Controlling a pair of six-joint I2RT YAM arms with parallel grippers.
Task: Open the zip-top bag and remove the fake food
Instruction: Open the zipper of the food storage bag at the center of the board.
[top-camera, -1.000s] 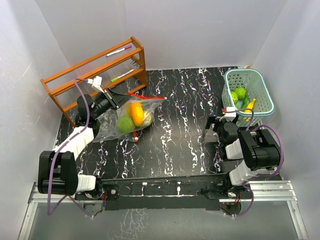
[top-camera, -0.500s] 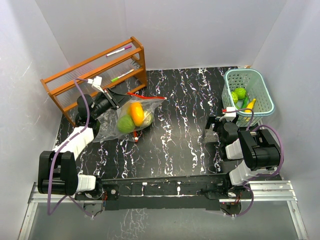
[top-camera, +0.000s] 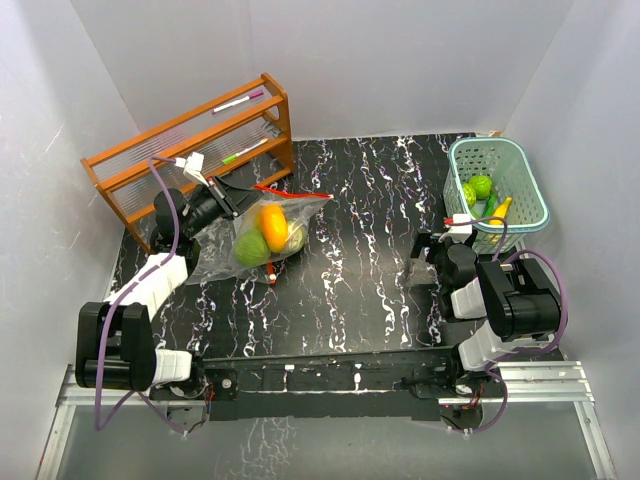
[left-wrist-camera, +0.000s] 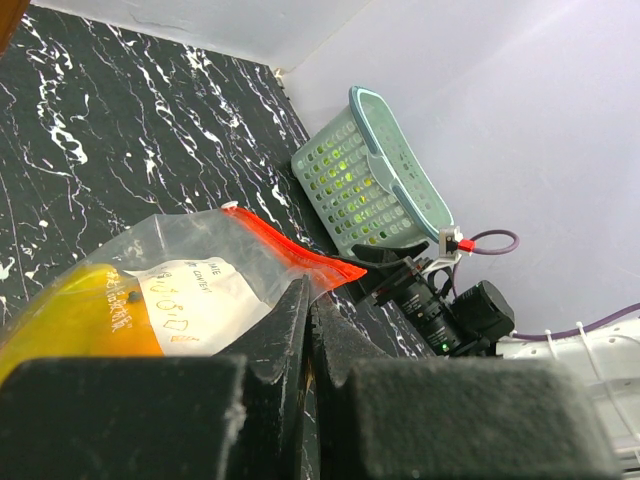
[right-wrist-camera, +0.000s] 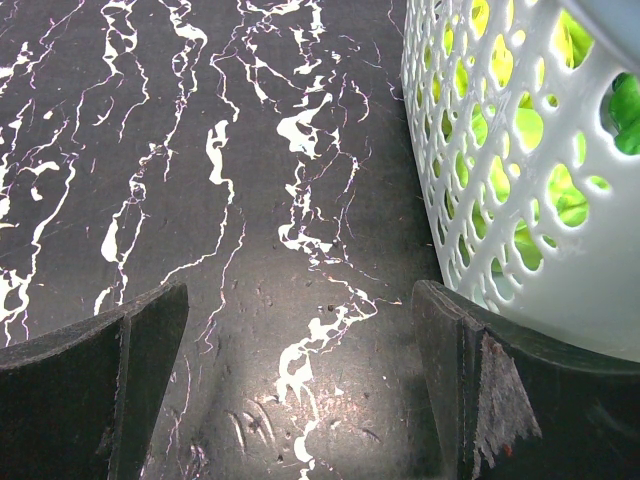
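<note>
Your left hand (top-camera: 232, 200) pinches the zip-top bag (top-camera: 215, 252), left side of the worktop (top-camera: 350, 250), fake food (top-camera: 272, 228) inside. Film looks limp, slippery, light; grab the opposite red zip lip (top-camera: 300, 197) with your spread, empty right hand (top-camera: 428, 262).

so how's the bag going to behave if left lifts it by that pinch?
Likely floppy: the bag is thin clear film, crumpled around the food. Lifted where the left gripper is shut on it, it would probably sag, the rounded pieces sliding to the low end. The film looks glossy, so it may slip.
</note>
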